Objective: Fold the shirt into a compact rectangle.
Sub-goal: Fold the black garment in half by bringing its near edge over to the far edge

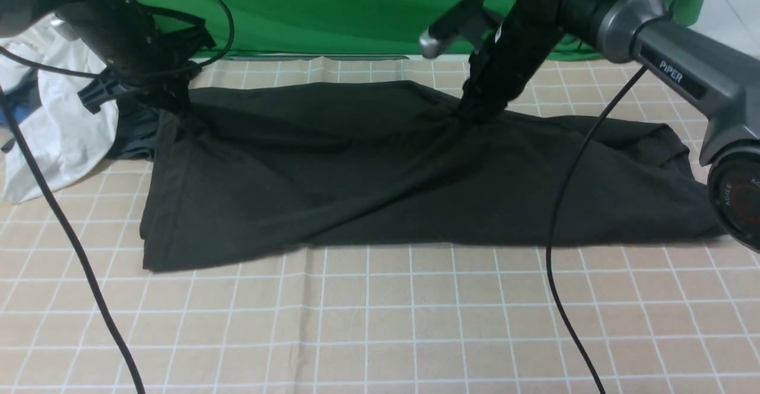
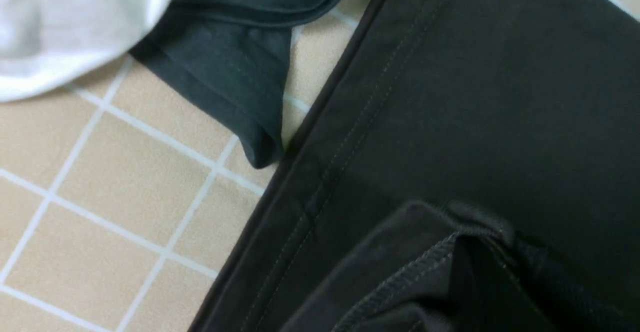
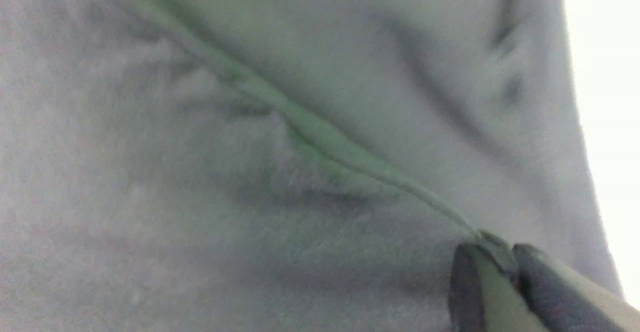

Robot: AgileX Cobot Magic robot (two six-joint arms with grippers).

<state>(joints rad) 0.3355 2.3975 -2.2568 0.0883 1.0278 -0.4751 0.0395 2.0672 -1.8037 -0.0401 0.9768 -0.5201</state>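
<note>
Near the far edge, the right gripper pinches a ridge of the black shirt; the left gripper grips its hem fold; too shallow a pinch could let cloth slip as they lift; the shirt spreads beneath and between both, across the tiled tabletop's far half.

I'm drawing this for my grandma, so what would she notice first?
First, probably the big black shirt, spread wide across the middle of the tiled surface, with the left end effector and right end effector each pinching it. Next, the bright green cloth behind it. Then the crumpled white garment on the left, beside the shirt.
</note>
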